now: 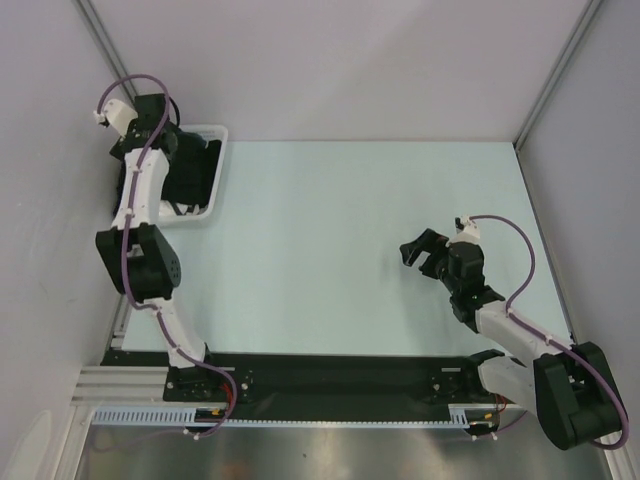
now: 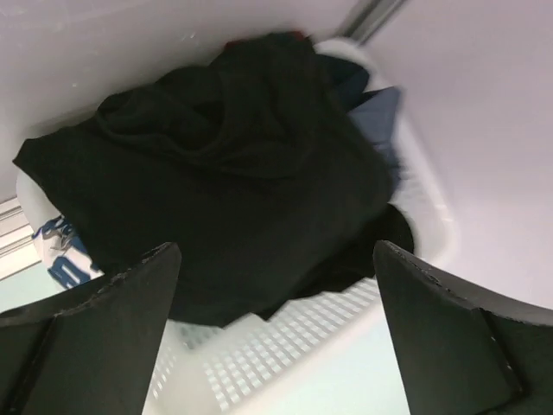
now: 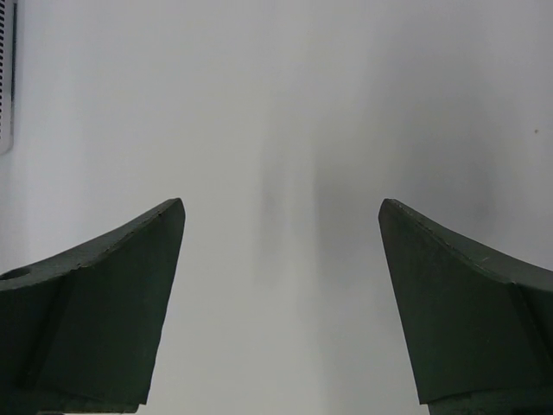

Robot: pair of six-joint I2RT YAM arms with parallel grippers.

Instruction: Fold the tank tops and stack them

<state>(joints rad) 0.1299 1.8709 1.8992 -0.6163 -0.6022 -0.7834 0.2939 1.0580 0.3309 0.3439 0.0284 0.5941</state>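
Hovering wide open and empty, the left hand (image 2: pixel 276 251) faces the black tank top (image 2: pixel 233 173) heaped in the basket (image 2: pixel 285 341) just ahead (right hand (image 1: pixel 425 255), equally open and empty, sits well apart).

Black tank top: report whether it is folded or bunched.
Bunched, not folded: the black tank top lies in loose creases, heaped in the white basket.

The table (image 1: pixel 350 230) has a pale mint-green top, closed in by light panels (image 1: pixel 330 60) on three sides. A white perforated basket (image 1: pixel 218 170) sits directly on it in the far left corner. A black strip (image 1: pixel 330 372) runs along its near edge.
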